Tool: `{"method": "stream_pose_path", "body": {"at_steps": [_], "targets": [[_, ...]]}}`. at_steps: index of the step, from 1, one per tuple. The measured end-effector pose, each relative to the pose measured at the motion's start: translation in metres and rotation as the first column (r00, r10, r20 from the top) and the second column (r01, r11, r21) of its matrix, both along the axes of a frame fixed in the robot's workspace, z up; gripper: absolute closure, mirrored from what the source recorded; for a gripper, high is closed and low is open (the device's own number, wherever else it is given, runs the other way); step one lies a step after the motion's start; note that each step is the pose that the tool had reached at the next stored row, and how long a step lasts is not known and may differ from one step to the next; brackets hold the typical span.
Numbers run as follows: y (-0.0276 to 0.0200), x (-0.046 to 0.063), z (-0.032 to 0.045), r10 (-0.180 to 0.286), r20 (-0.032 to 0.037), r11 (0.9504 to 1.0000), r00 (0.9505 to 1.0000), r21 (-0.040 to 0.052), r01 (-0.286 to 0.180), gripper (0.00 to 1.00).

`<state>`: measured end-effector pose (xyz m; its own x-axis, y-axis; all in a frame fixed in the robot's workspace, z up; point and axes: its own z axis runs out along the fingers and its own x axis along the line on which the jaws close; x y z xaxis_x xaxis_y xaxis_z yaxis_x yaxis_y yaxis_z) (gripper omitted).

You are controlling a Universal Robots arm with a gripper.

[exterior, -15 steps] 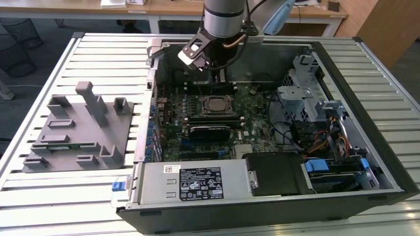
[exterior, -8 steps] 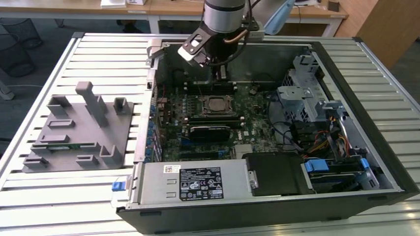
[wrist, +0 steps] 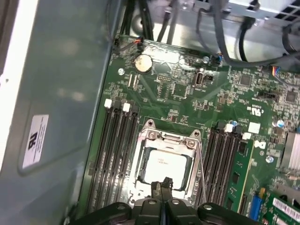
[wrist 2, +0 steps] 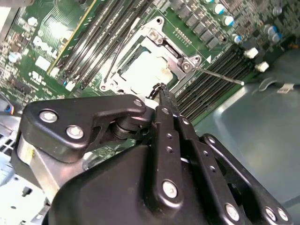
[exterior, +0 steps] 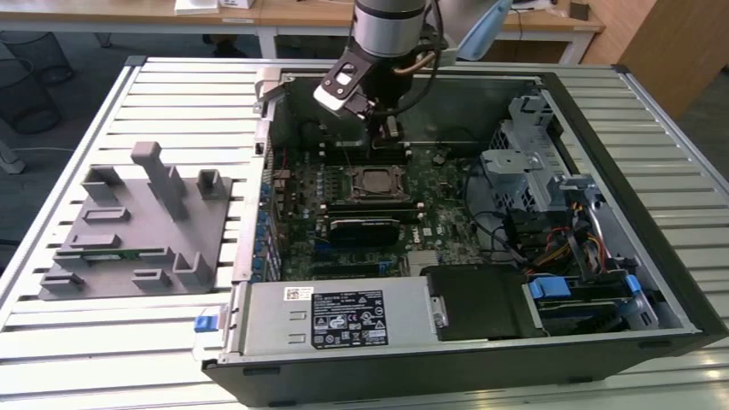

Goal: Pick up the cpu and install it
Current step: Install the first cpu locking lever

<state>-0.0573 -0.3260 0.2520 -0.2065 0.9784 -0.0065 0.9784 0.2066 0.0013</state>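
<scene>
The cpu (wrist: pixel 165 167) lies flat in the motherboard socket, its silvery top showing inside the metal socket frame (wrist: pixel 149 137). In the second wrist view the cpu (wrist 2: pixel 140 70) sits just beyond my fingertips. My gripper (wrist: pixel 164 183) is shut, its two black fingers pressed together with nothing between them, hovering a little above the socket's edge. In the exterior view the gripper (exterior: pixel 388 130) hangs inside the open computer case, just behind the socket (exterior: pixel 376 182). A thin socket lever (wrist 2: pixel 220 75) sticks out from the frame's side.
Black memory slots (wrist: pixel 117 150) flank the socket on both sides. The case wall (wrist: pixel 56 93) rises close by. A power supply (exterior: pixel 330 316), drive cage (exterior: pixel 518 171) and cables (exterior: pixel 547 243) fill the case. A grey fixture (exterior: pixel 125 231) with a green memory stick (exterior: pixel 114 253) stands at the exterior view's left.
</scene>
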Motion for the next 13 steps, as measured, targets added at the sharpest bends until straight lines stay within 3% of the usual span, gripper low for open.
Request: {"method": "stream_pose_path", "body": {"at_steps": [8, 13], "targets": [[0.0000, -0.0030, -0.0005, 0.059, -0.0008, 0.9983, 0.9983, -0.0037, -0.059, 0.89], [0.0000, -0.0031, -0.0012, 0.149, -0.0017, 0.9888, 0.9888, -0.0035, -0.149, 0.89]]}}
